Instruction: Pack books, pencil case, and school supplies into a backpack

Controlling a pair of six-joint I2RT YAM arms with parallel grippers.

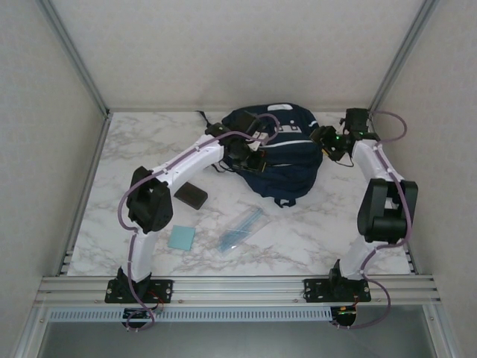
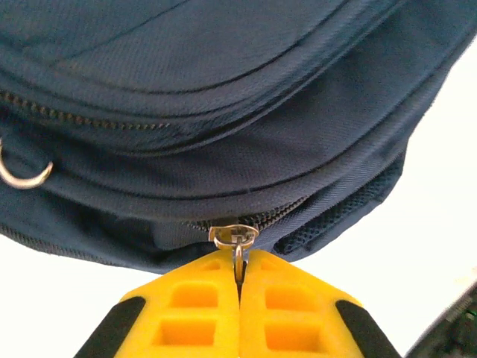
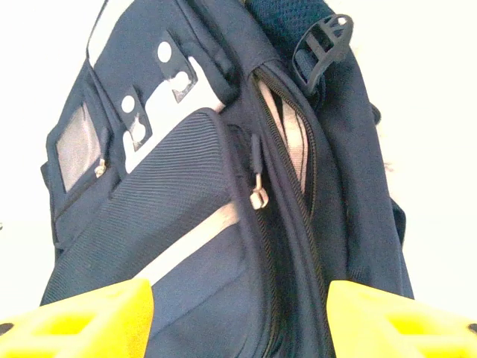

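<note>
The navy backpack [image 1: 287, 153] lies at the back middle of the table. My left gripper [image 1: 250, 158] is at its left side. In the left wrist view this gripper [image 2: 240, 257] is shut on a metal zipper pull [image 2: 235, 237] of the backpack [image 2: 223, 112]. My right gripper [image 1: 328, 142] is at the bag's right side. In the right wrist view it [image 3: 240, 298] stands open over the backpack [image 3: 186, 224], with nothing in it. A zipper there gapes partly, showing pale lining [image 3: 294, 142]. The dark pencil case [image 1: 191, 195], a light-blue pad [image 1: 181, 238] and a clear packet [image 1: 243, 227] lie on the table. The books are out of view.
A second zipper pull [image 3: 258, 195] hangs on the front pocket. A black buckle [image 3: 322, 45] sits on a strap. White walls and metal posts close in the marble table [image 1: 313, 231] on three sides.
</note>
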